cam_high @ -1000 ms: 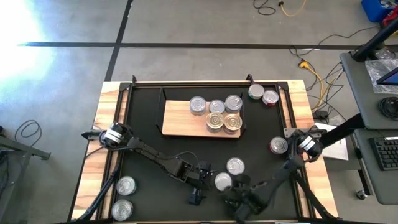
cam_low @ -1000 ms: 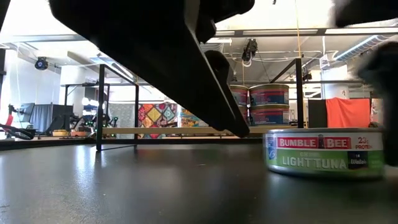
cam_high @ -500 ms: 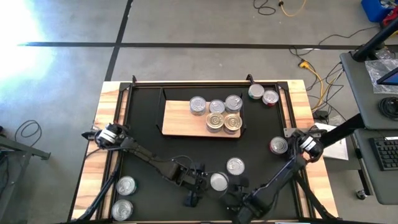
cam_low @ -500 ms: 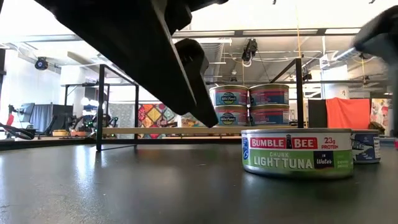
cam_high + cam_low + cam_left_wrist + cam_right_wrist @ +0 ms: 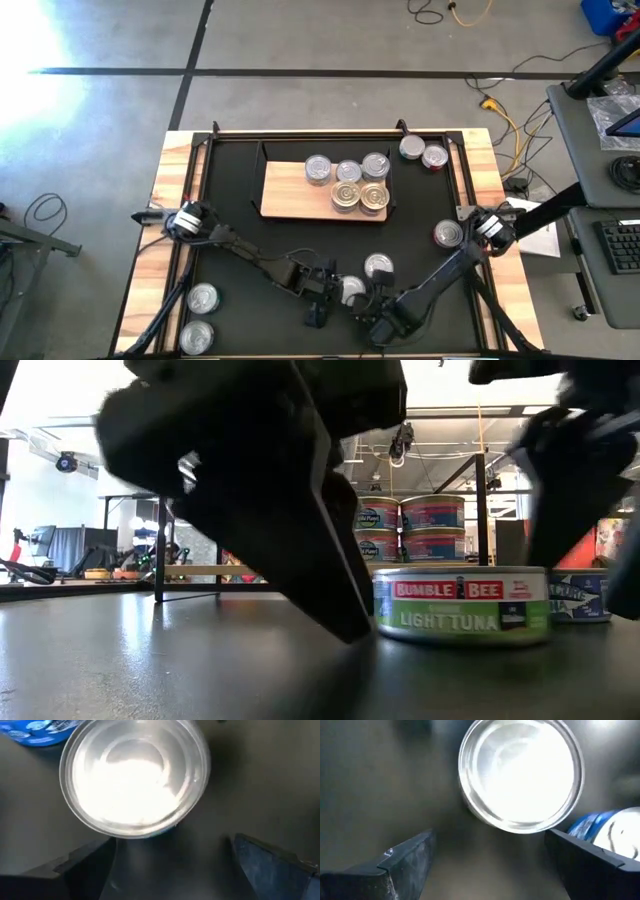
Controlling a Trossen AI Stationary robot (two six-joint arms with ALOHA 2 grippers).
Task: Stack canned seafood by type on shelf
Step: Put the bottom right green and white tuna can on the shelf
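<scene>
A green tuna can is seen on the black mat near the front of the tabletop, with a blue can just beside it. The left claw and the right claw are both held wide open — one on each side of the green can, neither one gripping it. More than five cans are kept on the shelf, well apart from the claws.

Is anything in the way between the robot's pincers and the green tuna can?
Nothing visible. The left pincer and right pincer both hang open right beside the tuna can, with only bare black mat between their fingers and it.
</scene>
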